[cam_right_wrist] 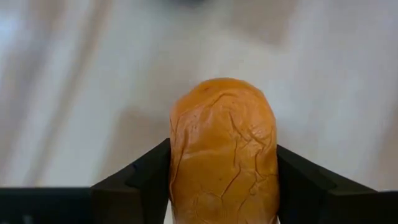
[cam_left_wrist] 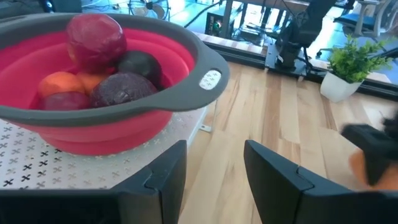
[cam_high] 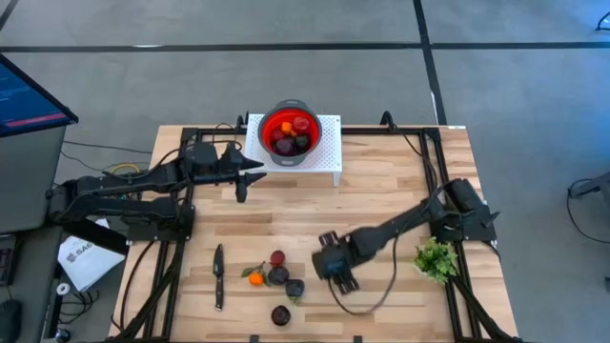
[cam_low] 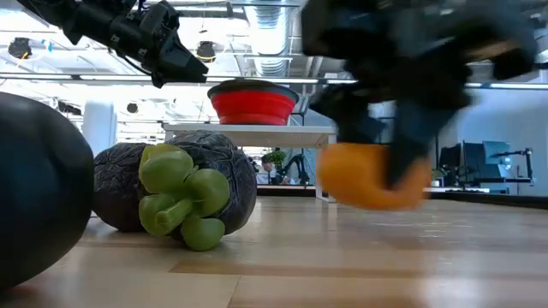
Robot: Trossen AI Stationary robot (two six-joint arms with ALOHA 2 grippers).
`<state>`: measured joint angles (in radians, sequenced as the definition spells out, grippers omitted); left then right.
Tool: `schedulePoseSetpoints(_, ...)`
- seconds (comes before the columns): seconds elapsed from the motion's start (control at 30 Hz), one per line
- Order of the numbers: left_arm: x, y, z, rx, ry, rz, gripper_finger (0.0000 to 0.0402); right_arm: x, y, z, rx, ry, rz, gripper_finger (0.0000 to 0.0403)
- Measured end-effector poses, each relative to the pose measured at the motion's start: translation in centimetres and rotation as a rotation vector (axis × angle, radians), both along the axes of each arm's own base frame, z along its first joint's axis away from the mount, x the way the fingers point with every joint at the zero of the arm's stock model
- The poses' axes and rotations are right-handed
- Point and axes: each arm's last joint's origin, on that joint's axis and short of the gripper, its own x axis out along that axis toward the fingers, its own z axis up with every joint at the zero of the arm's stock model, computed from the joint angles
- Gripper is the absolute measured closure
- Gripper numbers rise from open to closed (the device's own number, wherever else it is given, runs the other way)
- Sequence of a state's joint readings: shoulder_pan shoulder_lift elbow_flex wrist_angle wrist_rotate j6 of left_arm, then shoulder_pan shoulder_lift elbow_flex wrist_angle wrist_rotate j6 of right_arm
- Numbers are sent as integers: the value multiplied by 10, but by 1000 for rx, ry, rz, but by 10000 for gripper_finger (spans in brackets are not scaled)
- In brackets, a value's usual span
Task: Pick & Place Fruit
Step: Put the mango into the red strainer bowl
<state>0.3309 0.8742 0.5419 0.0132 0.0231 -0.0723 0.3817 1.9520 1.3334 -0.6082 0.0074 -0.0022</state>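
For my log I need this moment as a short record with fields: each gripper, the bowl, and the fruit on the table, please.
right gripper: shut on an orange fruit, near the table's front
left gripper: open, empty, beside the red bowl
red bowl: on a white perforated stand, holds several red, orange and dark fruits
loose fruit: a small cluster near the front edge
knife: left of the cluster

Blurred and cropped details
The right gripper (cam_low: 390,162) and its orange fruit (cam_low: 370,175) are blurred; a dark fruit (cam_low: 38,184) is edge-cropped.
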Motion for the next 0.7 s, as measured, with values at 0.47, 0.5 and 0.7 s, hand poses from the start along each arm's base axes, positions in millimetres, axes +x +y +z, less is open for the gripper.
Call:
schedulePoseSetpoints(0.47,-22,-38,-17,-45,141,-112,248,79,-114,63,28,-751,-190,176)
schedulePoseSetpoints(0.5,-24,-39,-21,-44,139,-99,248,82,-123,72,16,-798,-198,176)
schedulePoseSetpoints(0.7,-31,-42,-54,-77,32,-38,248,98,-171,129,-53,-987,-261,169)
